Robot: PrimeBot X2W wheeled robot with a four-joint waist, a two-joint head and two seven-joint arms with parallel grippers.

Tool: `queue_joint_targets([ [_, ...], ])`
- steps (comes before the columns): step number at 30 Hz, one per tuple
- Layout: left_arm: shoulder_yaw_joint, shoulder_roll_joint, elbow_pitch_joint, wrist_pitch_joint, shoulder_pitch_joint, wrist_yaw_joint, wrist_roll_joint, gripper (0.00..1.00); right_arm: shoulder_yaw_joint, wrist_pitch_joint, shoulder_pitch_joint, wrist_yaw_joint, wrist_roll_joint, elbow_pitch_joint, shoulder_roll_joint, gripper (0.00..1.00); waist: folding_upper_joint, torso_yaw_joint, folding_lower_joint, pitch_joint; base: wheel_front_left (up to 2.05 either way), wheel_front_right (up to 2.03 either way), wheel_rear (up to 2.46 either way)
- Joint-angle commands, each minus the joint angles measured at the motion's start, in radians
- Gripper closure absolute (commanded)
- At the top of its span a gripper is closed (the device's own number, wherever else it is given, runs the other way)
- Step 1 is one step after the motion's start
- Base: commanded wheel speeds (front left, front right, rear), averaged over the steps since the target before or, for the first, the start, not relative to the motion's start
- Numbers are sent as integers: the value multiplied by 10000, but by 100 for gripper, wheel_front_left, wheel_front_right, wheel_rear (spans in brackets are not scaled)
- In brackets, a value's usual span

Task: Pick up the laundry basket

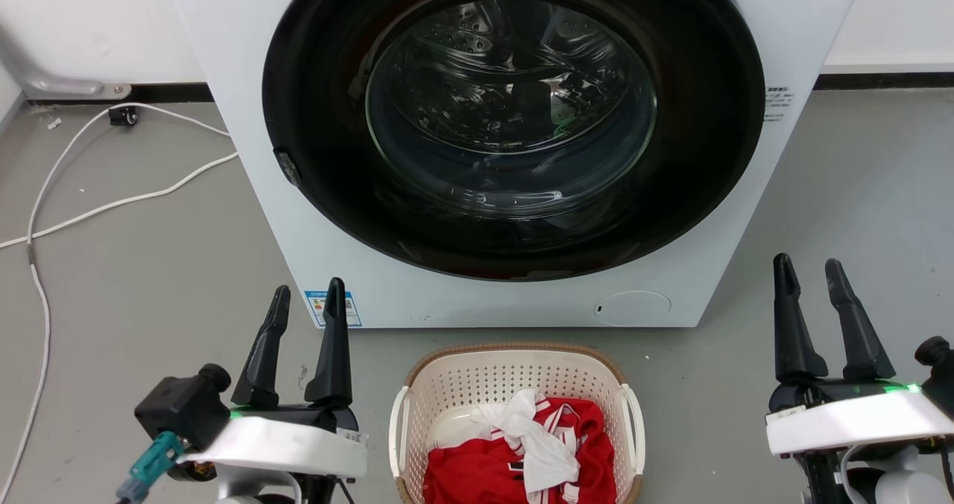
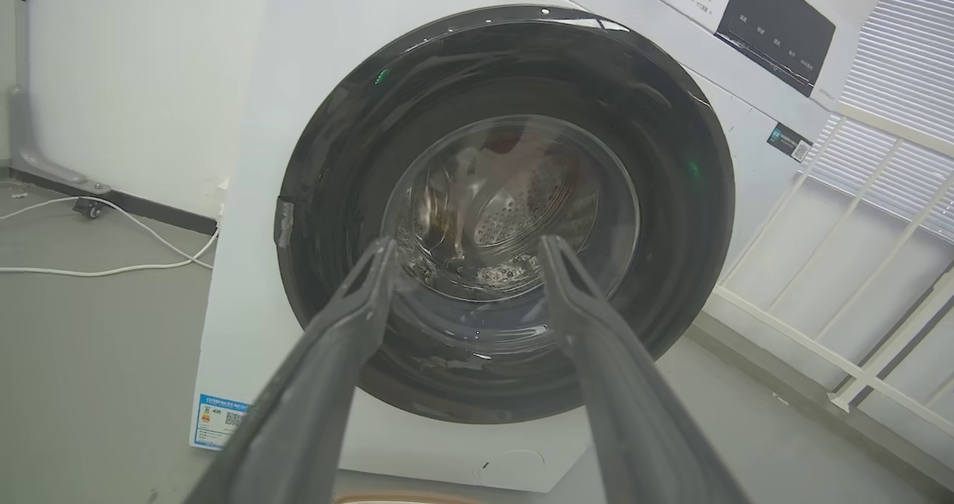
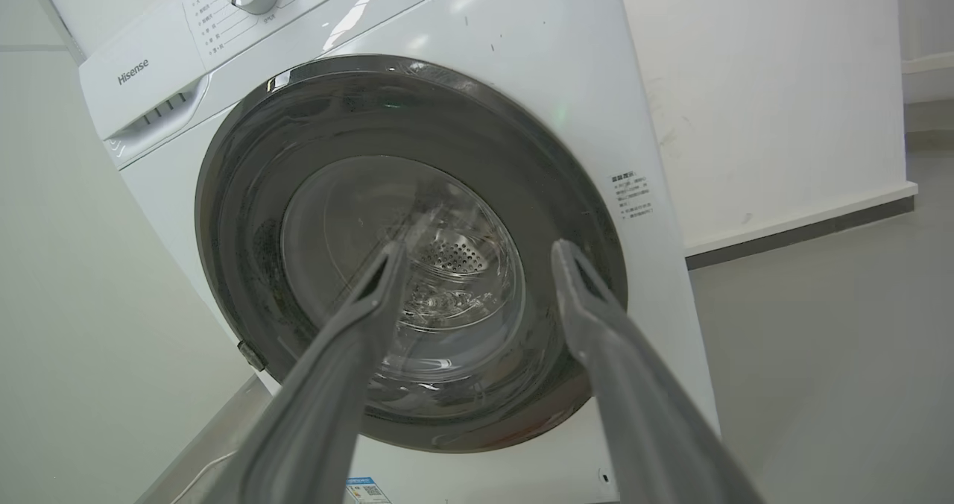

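Head view, looking down on the laundry basket [image 1: 492,385], sitting on the grey floor [image 1: 149,265] just before the washing machine [image 1: 514,306] and holding red and white clothes [image 1: 484,474]. Flanking it on either side, clear of its handles [image 1: 397,429]: the left gripper [image 1: 308,289] and the right gripper [image 1: 807,262], both hovering with fingers [image 1: 332,347] spread apart, gripping nothing, pointing toward the machine's closed door [image 1: 514,124].

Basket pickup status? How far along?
Done: nothing yet; the laundry basket sits on the floor before the washing machine, clothes inside. In hand: nothing; the left gripper and right gripper hang open either side of it, touching nothing. Left: reach the side handles, grip, lift.
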Motion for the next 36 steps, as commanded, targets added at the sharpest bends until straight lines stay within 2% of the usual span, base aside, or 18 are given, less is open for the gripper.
queue_joint_targets([
  [1, -72, 34, -162, -95, 53, 108, 345, 0, 29, -100, 44, -1, -294, -143, -6, 0, 0, -4, 0, 1, 0, 0, 0],
  [15, -930, 478, 180, -462, 103, 1038, 2029, 0, 58, -455, 219, 0, -2083, 537, 2, 0, 0, -36, 0, 71, 0, 0, 0],
  [36, -2043, 955, 646, -896, 215, 1820, 3678, 0, 167, -885, 273, -1, -4194, 1067, 14, 0, 0, -88, 0, 98, 0, 0, 0],
])
